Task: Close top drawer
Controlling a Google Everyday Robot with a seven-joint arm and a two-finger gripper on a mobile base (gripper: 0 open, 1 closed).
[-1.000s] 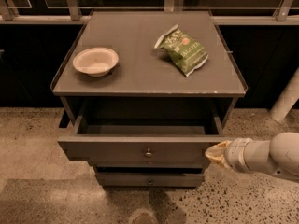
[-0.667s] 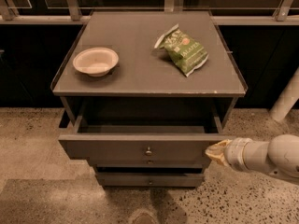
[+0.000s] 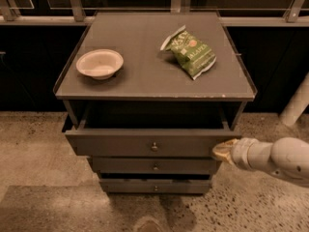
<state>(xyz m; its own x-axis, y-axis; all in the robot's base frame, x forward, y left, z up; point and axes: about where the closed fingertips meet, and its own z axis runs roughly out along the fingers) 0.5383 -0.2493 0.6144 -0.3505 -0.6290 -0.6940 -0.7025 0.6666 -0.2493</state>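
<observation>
The top drawer [image 3: 120, 144] is a wide dark-grey front with a small round metal knob [image 3: 154, 146] at its centre. It stands pulled out from the cabinet, with its dark inside showing behind the front. My gripper [image 3: 223, 150] comes in from the right on a white arm [image 3: 275, 158]. Its yellowish tip rests against the right end of the drawer front.
A white bowl [image 3: 99, 63] and a green chip bag [image 3: 191, 50] lie on the cabinet top [image 3: 145, 76]. Two narrower drawer fronts [image 3: 155, 166] [image 3: 155, 186] sit below. Speckled floor surrounds the cabinet. A white post [image 3: 295, 105] stands at right.
The drawer front sits a little closer to the cabinet than a second ago. The gripper has stayed at its right end.
</observation>
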